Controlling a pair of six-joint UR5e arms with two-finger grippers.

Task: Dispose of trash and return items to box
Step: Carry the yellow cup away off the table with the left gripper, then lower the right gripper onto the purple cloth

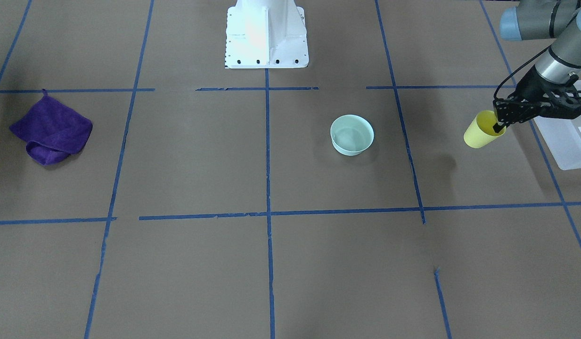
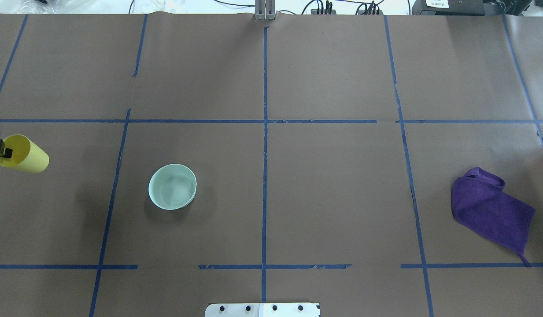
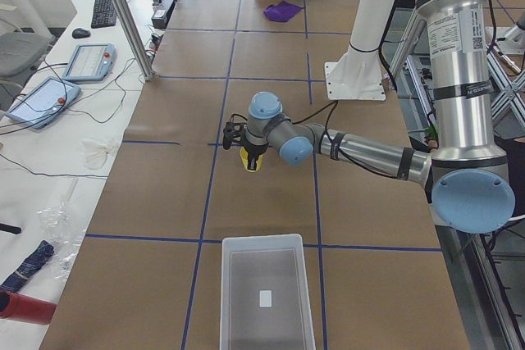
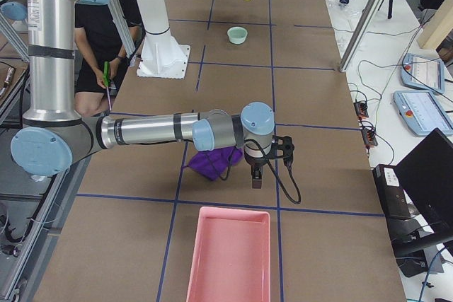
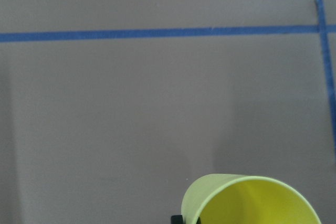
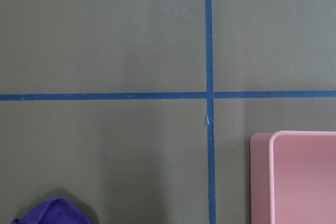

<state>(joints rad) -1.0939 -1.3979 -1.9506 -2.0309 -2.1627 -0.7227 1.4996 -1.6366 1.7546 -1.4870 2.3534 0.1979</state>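
1. The left gripper [image 1: 498, 125] pinches the rim of the small bright yellow tapered plastic cup [image 1: 481, 135], with one finger inside the mouth and one outside. The cup hangs tilted, clear of the table. It is between the mint-green round bowl [image 1: 351, 135] and the translucent frosted-white rectangular plastic box [image 1: 566, 141], nearer the box.
2. Judged step: carry the cup to the box at the robot's left end of the table.
3. Keep the pinch firm. A rim hold probably lets a light cup swing, so travel slowly.
4. Lift the cup's base above the near wall of the box before crossing it.
5. Lower the cup well inside the walls, then spread the fingers close to the floor of the box so the cup does not bounce out.
6. The right gripper [image 4: 256, 175] hangs over the table near the crumpled purple cloth [image 1: 50, 132] and the pink rectangular tray [image 4: 226, 259]. Only a side camera shows it, so whether its fingers are spread or pressed together cannot be told.
7. Limits of view:
   - The front-facing view cuts the box off at the frame edge, and the overhead view omits it.
   - The overhead view shows only a fingertip of the left gripper.
   - The left wrist view shows only the cup's rim.
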